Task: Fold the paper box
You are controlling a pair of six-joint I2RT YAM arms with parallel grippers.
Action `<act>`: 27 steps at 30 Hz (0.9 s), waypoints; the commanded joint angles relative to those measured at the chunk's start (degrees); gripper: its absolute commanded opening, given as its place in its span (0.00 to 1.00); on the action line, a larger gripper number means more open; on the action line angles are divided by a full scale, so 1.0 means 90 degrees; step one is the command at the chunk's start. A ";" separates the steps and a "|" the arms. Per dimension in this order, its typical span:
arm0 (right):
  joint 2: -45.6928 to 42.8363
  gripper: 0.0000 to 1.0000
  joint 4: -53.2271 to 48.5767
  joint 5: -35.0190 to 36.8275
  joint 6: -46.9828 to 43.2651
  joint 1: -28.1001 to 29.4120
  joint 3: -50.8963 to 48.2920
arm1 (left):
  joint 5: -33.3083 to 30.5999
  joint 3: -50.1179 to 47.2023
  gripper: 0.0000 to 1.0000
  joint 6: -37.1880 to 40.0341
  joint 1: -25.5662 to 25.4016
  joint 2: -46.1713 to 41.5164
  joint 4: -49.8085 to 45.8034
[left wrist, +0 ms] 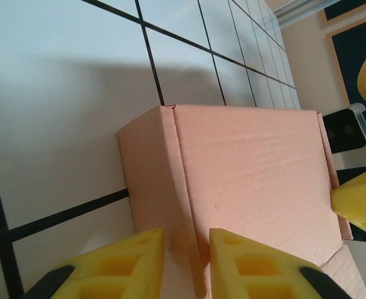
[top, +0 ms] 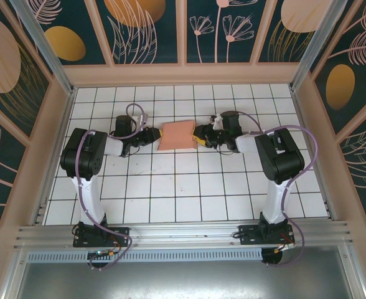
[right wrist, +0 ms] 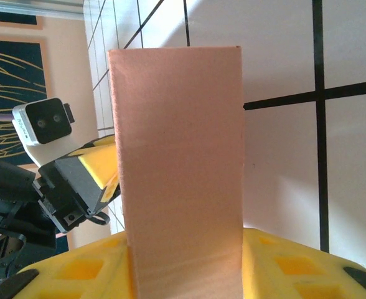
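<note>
Yellow fingers [left wrist: 117, 265] of the left gripper [left wrist: 186, 249] sit closest to us in the left wrist view. They are drawn near together with the folded left edge of the paper box [left wrist: 251, 168] running up between them, but this pincer is opening and is not gripping that edge. In the right wrist view the right gripper [right wrist: 183, 274] has the salmon card filling the whole gap between its pads, one on each side and both touching, and we read that as a grip on the box's right end. From above, the box [top: 177, 136] sits at the middle of the white tiled table [top: 170, 193], well toward the far side. The left gripper [top: 150, 135] meets its left end and the right gripper [top: 200, 135] its right end, and both arms are stretched far out from their bases to reach it. The card already has a closed, rectangular form with a broad flat top and a narrower side wall, so we judge the folding to be nearly done. Holding it by its right end probably squares it up and stops the thin card springing open. A corner flap [left wrist: 348, 271] near the right gripper's fingertip [left wrist: 360, 208] looks slightly proud. We cannot tell whether it is tucked in, and it may be the reason the right pincer is clamped.
</note>
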 commanded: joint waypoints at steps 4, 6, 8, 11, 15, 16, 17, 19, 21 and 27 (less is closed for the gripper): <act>0.0006 0.41 0.0244 -0.0218 0.0095 -0.0004 0.0146 | -0.0169 -0.0222 0.39 0.0279 0.0027 -0.0008 -0.0220; -0.0066 0.41 0.0217 -0.0194 0.0099 -0.0026 0.0121 | -0.0350 -0.0426 0.50 0.0444 0.0018 -0.0344 0.0059; -0.0139 0.41 0.0201 -0.0183 0.0078 -0.0055 0.0101 | -0.0647 -0.0617 0.59 0.0644 0.0012 -0.0720 0.0237; -0.0253 0.42 0.0068 -0.0156 -0.0003 -0.0093 0.0115 | -0.1076 -0.0913 0.69 0.0947 -0.0016 -0.1271 0.0518; -0.0360 0.43 -0.0028 -0.0164 -0.0081 -0.0141 0.0109 | -0.1721 -0.1208 0.72 0.1572 -0.0210 -0.1822 0.0692; -0.0399 0.43 -0.0038 -0.0178 -0.0083 -0.0160 0.0079 | -0.1942 -0.1353 0.72 0.1816 -0.0318 -0.2000 0.0847; -0.0433 0.43 -0.0046 -0.0186 -0.0090 -0.0188 0.0062 | -0.2146 -0.1493 0.73 0.2081 -0.0412 -0.2093 0.0983; -0.0531 0.43 -0.0090 -0.0228 -0.0127 -0.0242 0.0016 | -0.2702 -0.1781 0.78 0.2903 -0.0719 -0.2582 0.1251; -0.0639 0.43 -0.0163 -0.0241 -0.0150 -0.0297 -0.0024 | -0.3173 -0.1985 0.85 0.3753 -0.1027 -0.2843 0.1489; -0.0964 0.43 -0.0263 -0.0338 -0.0130 -0.0470 -0.0179 | -0.4164 -0.2862 0.93 0.6034 -0.1800 -0.3142 0.3271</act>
